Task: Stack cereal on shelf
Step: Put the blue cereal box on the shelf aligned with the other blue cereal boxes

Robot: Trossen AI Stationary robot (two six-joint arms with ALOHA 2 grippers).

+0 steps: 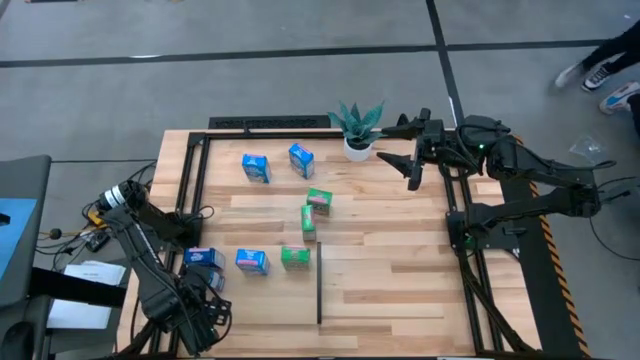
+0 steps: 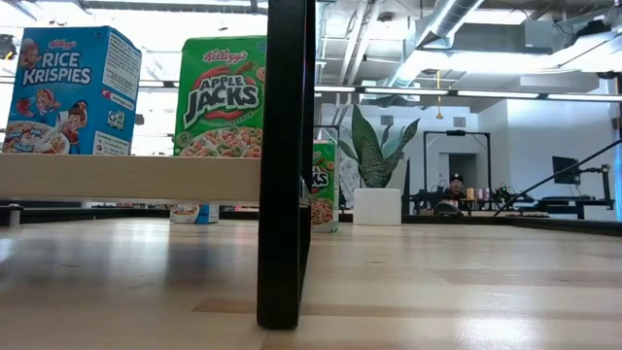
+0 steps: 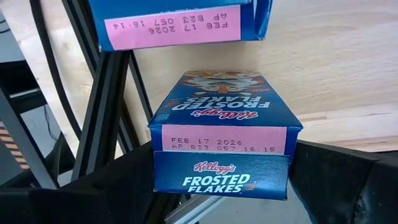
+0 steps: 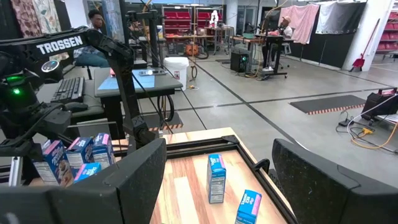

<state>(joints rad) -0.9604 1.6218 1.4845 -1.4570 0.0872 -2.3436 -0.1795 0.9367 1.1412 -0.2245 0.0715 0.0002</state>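
Blue and green cereal boxes [image 1: 256, 167]

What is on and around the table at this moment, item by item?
Blue cereal boxes: at least five seen from above, two at the far middle of the table, at least three near the left front; the left wrist view shows a Frosted Flakes box between that gripper's fingers.
Green cereal boxes: three, middle of the table.
Potted plant: one, green in a white pot, far edge.
Black divider strip: one, front middle.
Table: one, light wood with a black rail frame.
Person's shoes: far right floor.
Left gripper: at the front-left boxes.
Right gripper: open, empty, beside the plant.
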